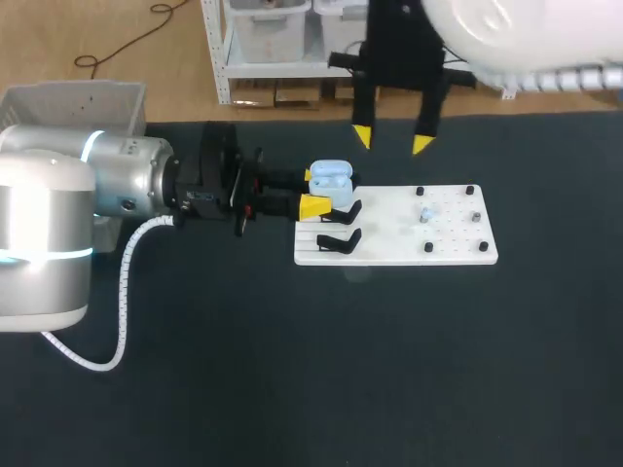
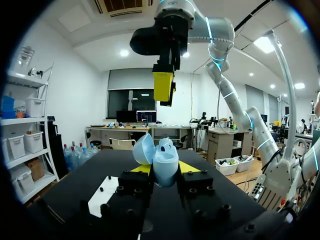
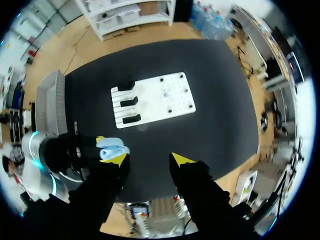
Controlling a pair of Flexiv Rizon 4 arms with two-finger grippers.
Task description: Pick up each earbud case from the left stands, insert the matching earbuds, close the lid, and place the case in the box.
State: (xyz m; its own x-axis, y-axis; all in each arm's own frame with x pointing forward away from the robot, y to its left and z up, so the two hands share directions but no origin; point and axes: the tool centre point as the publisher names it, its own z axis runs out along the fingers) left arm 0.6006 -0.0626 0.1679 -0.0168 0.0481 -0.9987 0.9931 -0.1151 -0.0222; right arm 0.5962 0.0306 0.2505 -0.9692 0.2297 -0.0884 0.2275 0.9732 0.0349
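My left gripper [image 1: 311, 191] is shut on a light blue earbud case [image 1: 330, 178] from two sides, just over the left end of the white board [image 1: 458, 248]. In the left wrist view the case [image 2: 165, 164] stands upright between the yellow tips with its lid [image 2: 144, 149] swung open. My right gripper [image 1: 391, 141] hangs high above the board's far edge, open and holding nothing. From its own wrist view the right gripper [image 3: 149, 160] looks straight down, with the case [image 3: 112, 149] just beside one fingertip. The grey box [image 1: 78, 102] sits at the far left.
Three black stands [image 1: 341, 210] [image 1: 339, 241] sit on the board's left part. Small black pegs and a pale small piece [image 1: 426, 214] dot its right part. Dark table surface [image 1: 341, 370] spreads in front of the board.
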